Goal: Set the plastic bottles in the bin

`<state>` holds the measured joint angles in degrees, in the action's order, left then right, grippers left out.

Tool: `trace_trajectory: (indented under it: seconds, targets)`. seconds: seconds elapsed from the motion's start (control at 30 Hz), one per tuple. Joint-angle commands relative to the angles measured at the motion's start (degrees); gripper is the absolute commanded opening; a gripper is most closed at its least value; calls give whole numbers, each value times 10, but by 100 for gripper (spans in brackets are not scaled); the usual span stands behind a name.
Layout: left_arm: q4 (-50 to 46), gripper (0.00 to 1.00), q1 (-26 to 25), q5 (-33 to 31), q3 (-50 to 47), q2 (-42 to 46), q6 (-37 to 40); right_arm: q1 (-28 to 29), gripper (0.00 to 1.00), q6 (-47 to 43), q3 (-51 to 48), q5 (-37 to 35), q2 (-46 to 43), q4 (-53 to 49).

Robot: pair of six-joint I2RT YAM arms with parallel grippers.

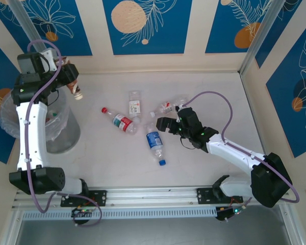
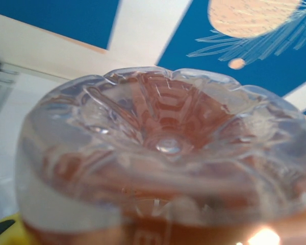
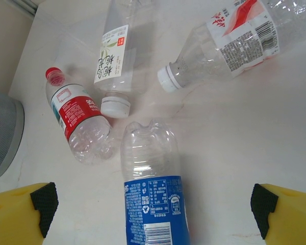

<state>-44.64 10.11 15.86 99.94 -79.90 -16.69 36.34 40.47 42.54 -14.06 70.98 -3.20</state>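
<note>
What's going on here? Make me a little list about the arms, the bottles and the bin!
Left gripper: shut on a brown-label bottle, held up near the bin
Right gripper: open, over the blue-label bottle
Bottles lying on the table: four
Bin: on the left side, lined with a crinkly clear bag

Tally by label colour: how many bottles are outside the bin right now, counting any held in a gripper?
Red-label bottle: 1
White-label bottle: 1
Red-and-white-label bottle: 1
Blue-label bottle: 1
Brown-label bottle, held by the left gripper: 1
Total: 5
What lies inside the bin is too unclear to count.
</note>
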Motion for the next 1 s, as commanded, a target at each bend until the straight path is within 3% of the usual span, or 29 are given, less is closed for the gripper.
trace_trajectory:
  seconds: [0.0, 0.33, 0.5, 0.97]
  targets:
    - [-16, 46, 18, -80, 16, 27, 15, -4, 100, -2, -8, -16, 0, 14]
    - [41, 46, 32, -279, -11, 54, 41, -6, 100, -4, -4, -15, 2, 12]
    - [94, 46, 34, -393, -90, 79, 51, -7, 100, 3, -8, -16, 3, 14]
    - [101, 49, 35, -311, -219, 88, -16, -7, 100, 9, -19, -16, -19, -1]
